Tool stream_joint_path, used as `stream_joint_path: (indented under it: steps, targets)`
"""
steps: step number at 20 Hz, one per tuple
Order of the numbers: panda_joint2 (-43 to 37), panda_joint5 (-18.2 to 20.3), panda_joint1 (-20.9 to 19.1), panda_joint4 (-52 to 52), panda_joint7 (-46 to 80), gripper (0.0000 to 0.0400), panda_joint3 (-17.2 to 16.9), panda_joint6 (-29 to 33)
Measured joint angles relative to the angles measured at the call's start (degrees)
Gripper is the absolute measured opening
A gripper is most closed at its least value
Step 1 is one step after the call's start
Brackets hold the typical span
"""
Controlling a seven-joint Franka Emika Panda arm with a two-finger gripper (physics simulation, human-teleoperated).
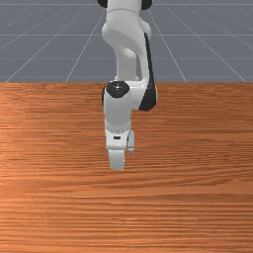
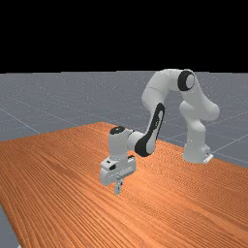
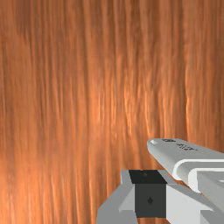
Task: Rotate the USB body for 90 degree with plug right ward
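Note:
In the far view the gripper (image 2: 117, 189) hangs below the hand, its fingers close together. The wrist view has the gripper (image 3: 148, 179) shut, with its dark tips meeting and nothing seen between them. Beside it is a grey, round-ended piece (image 3: 179, 152) with dark lettering and pale ridges, partly overlapping the finger's side. I cannot tell whether this piece is the USB body or part of the hand's fittings. I cannot make out a USB body or its plug on the wood, and part of the surface is hidden by the hand.
The orange-brown table (image 1: 197, 207) spreads around and in front of the hand. In the far view the arm's base (image 2: 195, 147) stands toward the right, and the table's side edge runs down the far view's left.

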Motion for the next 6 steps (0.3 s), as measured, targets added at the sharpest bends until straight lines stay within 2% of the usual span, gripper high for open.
stream_joint_path:
  steps: [6]
  targets:
    - [0.11, 0.23, 1.4, 0.47, 2.46, 0.0, -0.03, -1.06]
